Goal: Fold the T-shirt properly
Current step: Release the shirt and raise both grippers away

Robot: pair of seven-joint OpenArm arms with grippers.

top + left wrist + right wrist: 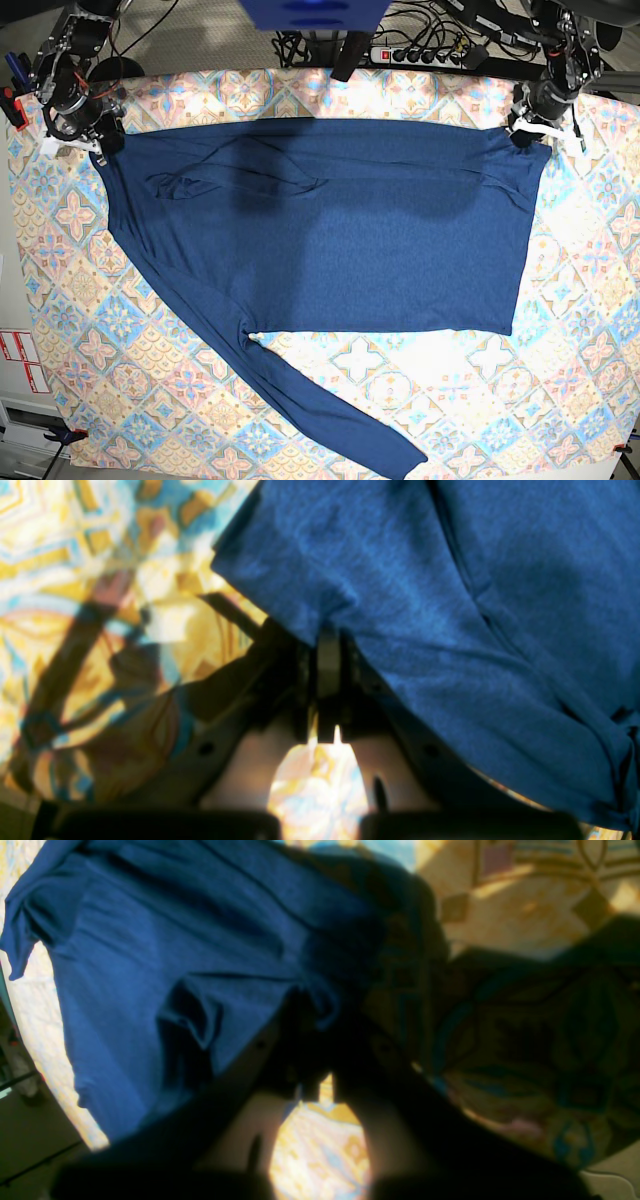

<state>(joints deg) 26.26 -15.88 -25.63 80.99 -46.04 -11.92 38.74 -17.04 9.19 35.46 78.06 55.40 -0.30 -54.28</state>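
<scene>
The dark navy long-sleeved knit T-shirt (330, 230) lies stretched left-to-right on the tile-print cloth (560, 300), its far corners pinched by the right gripper (100, 145) and left gripper (522, 138), one sleeve trailing near.

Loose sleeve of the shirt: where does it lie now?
In the base view the sleeve trails from the shirt's lower left corner diagonally toward the bottom edge, flat on the patterned cloth.

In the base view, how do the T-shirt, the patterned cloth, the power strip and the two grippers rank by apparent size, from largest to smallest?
1. Patterned cloth
2. T-shirt
3. Power strip
4. Left gripper and right gripper: they look alike, so unranked. Both are shut on the T-shirt.
</scene>
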